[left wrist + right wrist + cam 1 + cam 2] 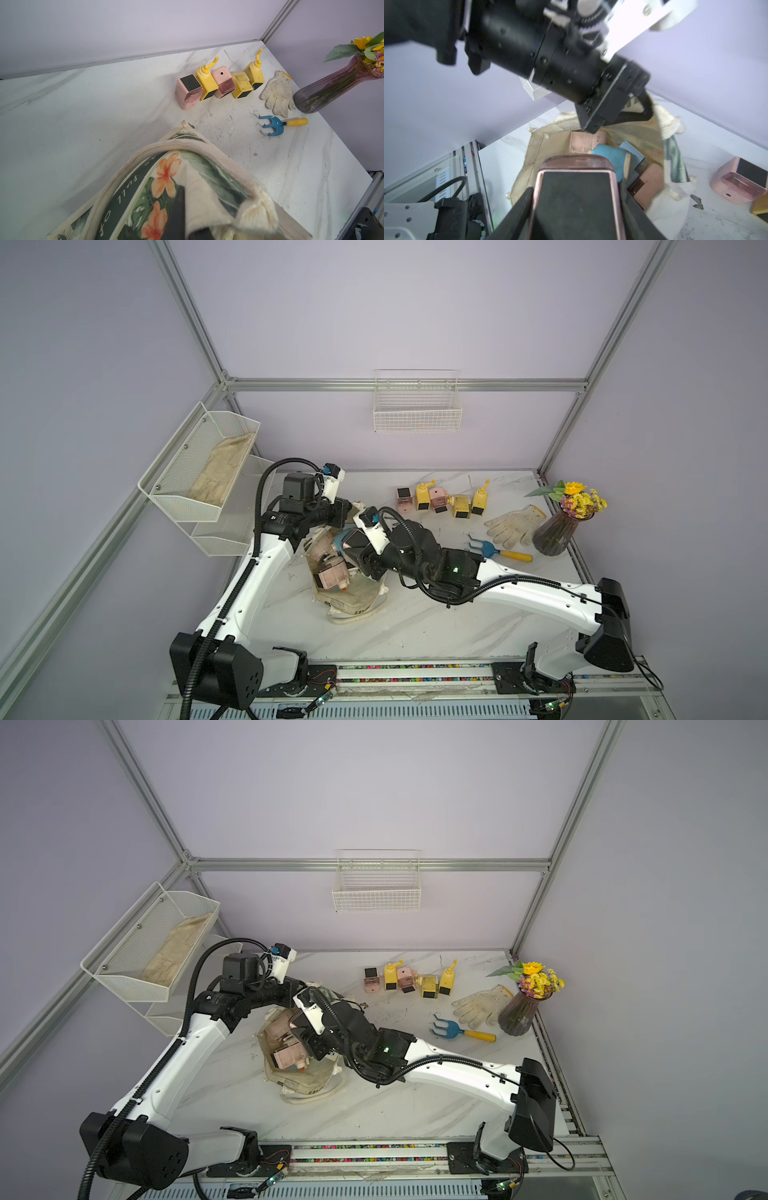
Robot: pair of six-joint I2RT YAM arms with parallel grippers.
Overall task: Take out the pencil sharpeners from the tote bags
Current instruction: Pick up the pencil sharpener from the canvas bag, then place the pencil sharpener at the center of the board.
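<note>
Trouble lay with the left tool (652, 113), clamped shut on the tote bag's (218, 158) rim: a slip would collapse the mouth onto the pink sharpener (575, 199) that the right tool (576, 209) held half-open just above the bag, snagging it.

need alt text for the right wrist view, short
The right hand grips a pink pencil sharpener with a black face, just above the open cream tote bag. More pink and blue sharpeners lie inside the bag, and the left hand pinches its rim.
</note>
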